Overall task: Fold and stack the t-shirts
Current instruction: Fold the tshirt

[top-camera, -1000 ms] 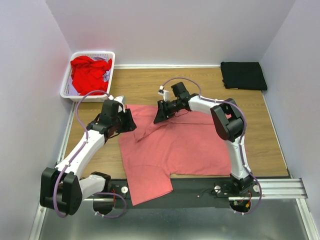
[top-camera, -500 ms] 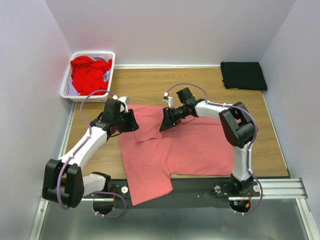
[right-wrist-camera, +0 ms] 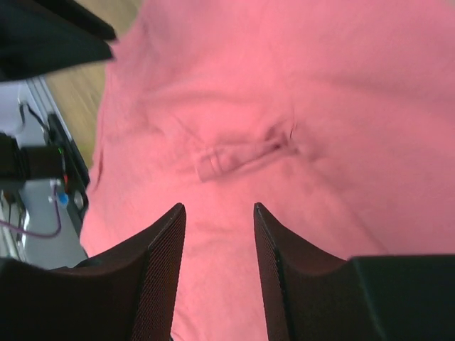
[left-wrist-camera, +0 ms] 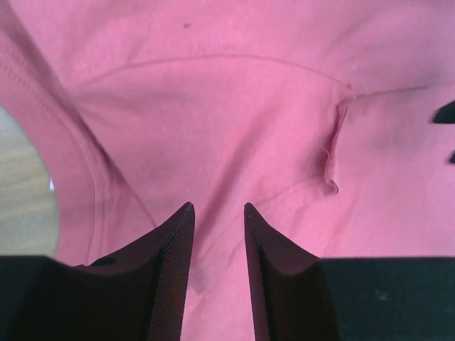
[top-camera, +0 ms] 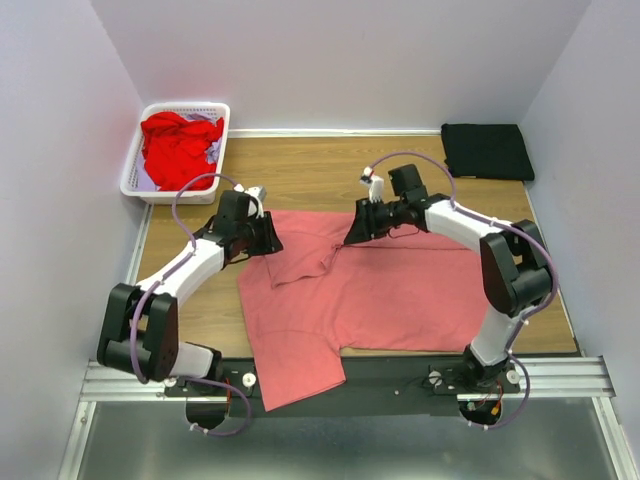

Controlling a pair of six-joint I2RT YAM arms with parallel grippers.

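Well, I am holding my left claw [top-camera: 266, 240] and right claw [top-camera: 355, 229] low over the shirt [top-camera: 400, 290], which is lying spread on the tabletop [top-camera: 300, 175] directly beneath both. The left claw's fingers are standing a little apart, gripping nothing, with cloth just below the tips. The right claw is likewise apart and empty. Between the two claws a small crease [top-camera: 328, 258] is puckering the fabric. I am judging that closing here could catch only a thin pinch, so the cloth might slip out on the lift. Uneven pulling could skew the fold or press that crease in. The corner [top-camera: 300, 370] lying over the tabletop's edge, well nearer to me than the left claw, could drag.
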